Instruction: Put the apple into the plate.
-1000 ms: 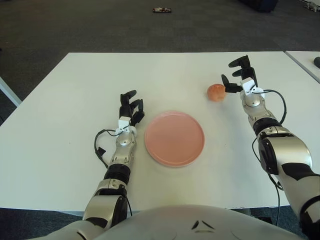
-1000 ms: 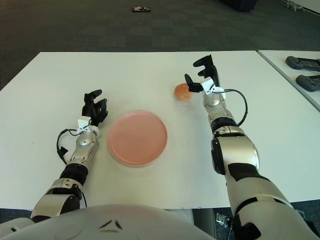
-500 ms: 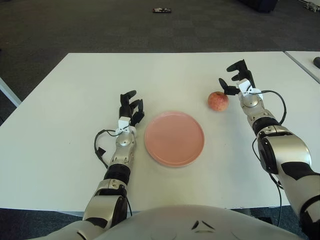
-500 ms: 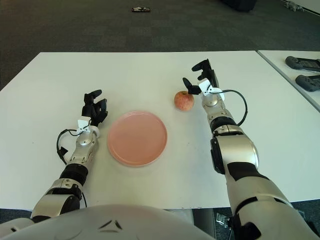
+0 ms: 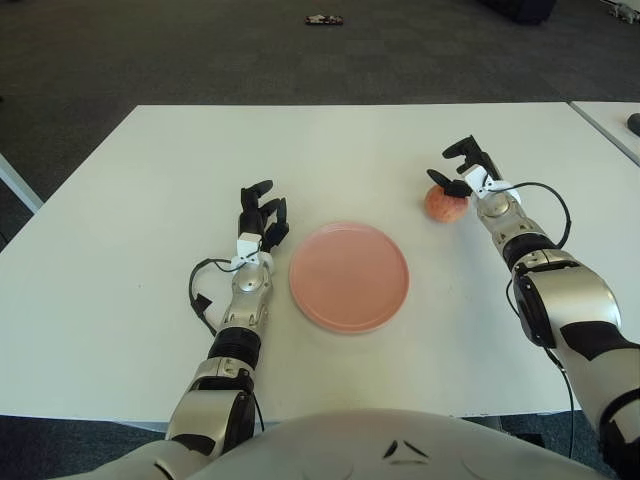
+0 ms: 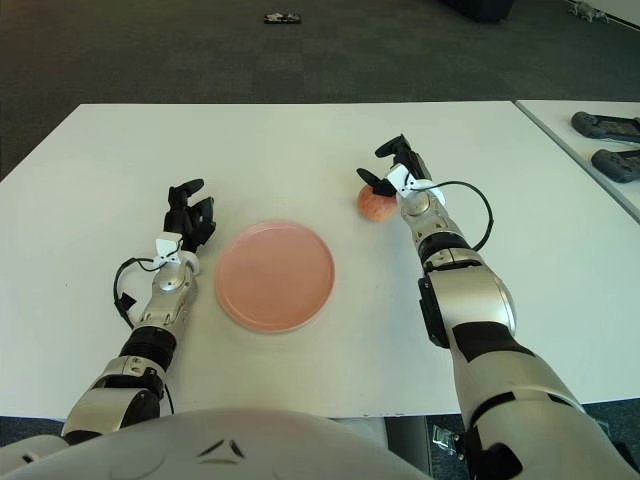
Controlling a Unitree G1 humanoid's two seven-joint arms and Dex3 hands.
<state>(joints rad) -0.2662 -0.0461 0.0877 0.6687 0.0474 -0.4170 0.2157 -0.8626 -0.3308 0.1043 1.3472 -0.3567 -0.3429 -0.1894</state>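
Sitting idle on the left, the left hand shows just left of the plate, fingers loosely curled and upright, holding nothing; forearm lies along the table, probably parked out of the way since the apple is on the other side. Plate next: pink, flat, nothing in it, near the middle of the table toward the near edge, set between the two arms so either could reach it.

Apple is right of the plate and a bit farther back, apart from the rim, sitting on the table surface. Right hand is at the apple from its right and far side: one dark finger laid over the top of the fruit, the others arched above and behind it. Fingers look half open beside the fruit, not clamped; can't confirm a firm grip, so I'd call it touching rather than holding. Coming in from the right makes sense as it leaves the plate side clear for carrying the apple leftward.

Judgement: grasp stage, apple not lifted, task barely begun. Risk: a round apple could roll away if the fingers close unevenly.
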